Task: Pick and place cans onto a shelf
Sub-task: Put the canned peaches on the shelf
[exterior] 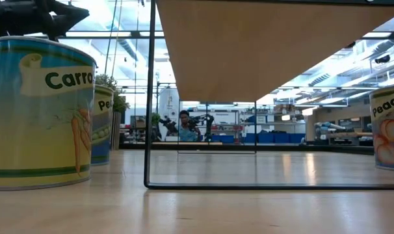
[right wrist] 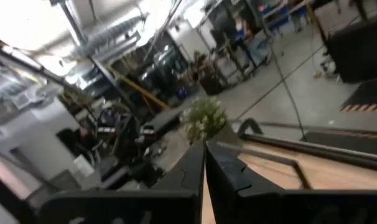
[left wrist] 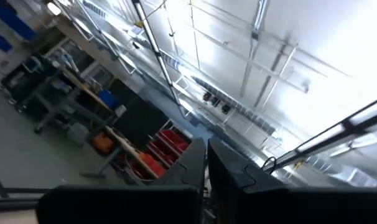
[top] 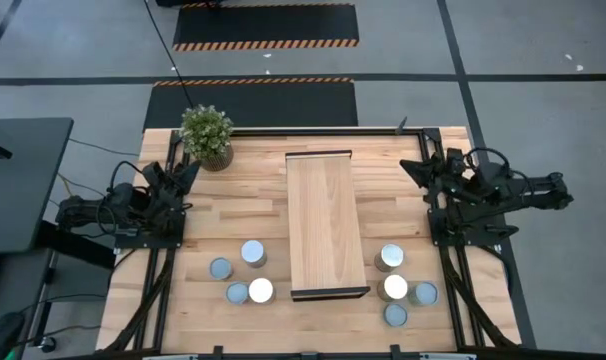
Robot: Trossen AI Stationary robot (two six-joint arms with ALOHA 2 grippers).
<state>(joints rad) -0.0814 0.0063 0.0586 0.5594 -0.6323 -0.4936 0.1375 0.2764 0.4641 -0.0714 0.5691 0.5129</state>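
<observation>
The shelf point(top: 326, 222) is a long light-wood board, raised on thin black legs point(exterior: 148, 97), in the middle of the table. Several cans stand upright on the tabletop. One group point(top: 245, 274) is left of the shelf's near end and another group point(top: 400, 288) is right of it. In the low view a carrot-labelled can point(exterior: 41, 110) stands at the left and a peach-labelled can point(exterior: 389, 130) at the right. My left gripper point(left wrist: 206, 163) is shut and empty, parked at the table's left edge point(top: 178, 178). My right gripper point(right wrist: 204, 163) is shut and empty, moving above the right edge point(top: 418, 170).
A potted green plant point(top: 206, 135) stands at the table's far left, also in the right wrist view point(right wrist: 204, 119). The shelf top is bare. Bare tabletop lies between the can groups and the arms' bases. A person point(exterior: 184, 123) shows far off in the room behind.
</observation>
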